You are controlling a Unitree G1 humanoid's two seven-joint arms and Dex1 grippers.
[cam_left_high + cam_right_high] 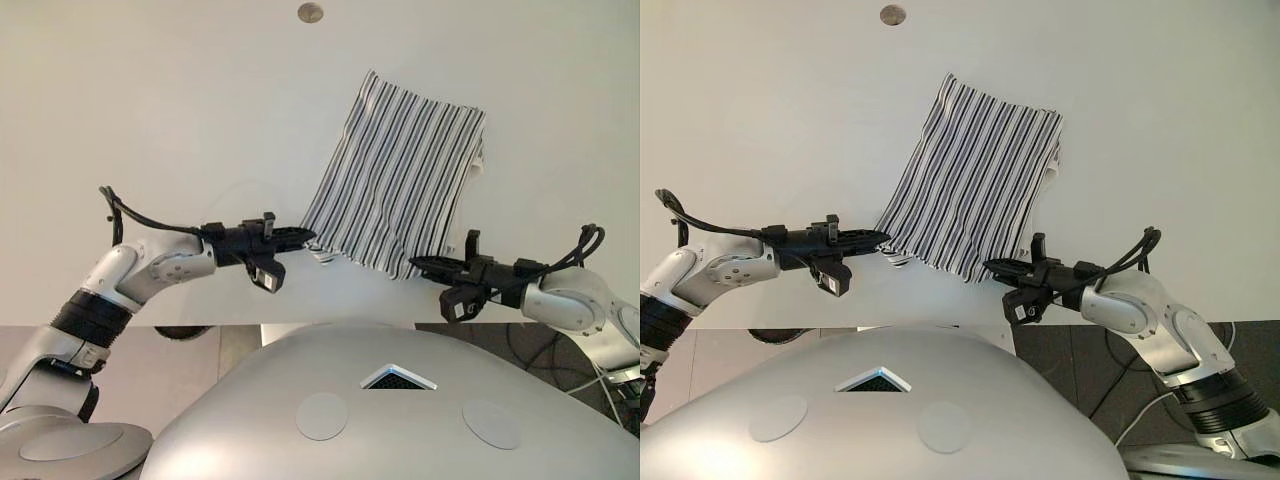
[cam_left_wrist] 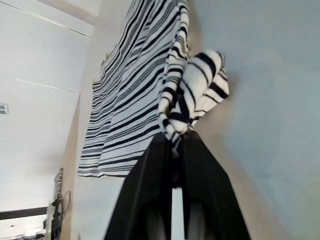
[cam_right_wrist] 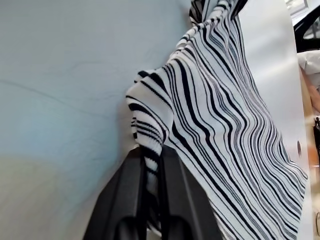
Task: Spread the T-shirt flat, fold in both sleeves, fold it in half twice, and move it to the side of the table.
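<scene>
I see the striped T-shirt [image 1: 400, 175] folded, lying slanted on the table [image 1: 150, 120]; left gripper [image 1: 306, 236] clamps its near-left corner, right gripper [image 1: 416, 263] clamps its near-right corner.

T-shirt [image 3: 230, 115] cropped at edge, distant round object [image 1: 310, 12] unidentifiable

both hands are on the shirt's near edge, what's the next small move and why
Probably lift both near corners together and carry them toward the far edge to start a half fold. The left hand and right hand are each shut on a near corner of the T-shirt, which lies as a narrow panel on the table.
</scene>
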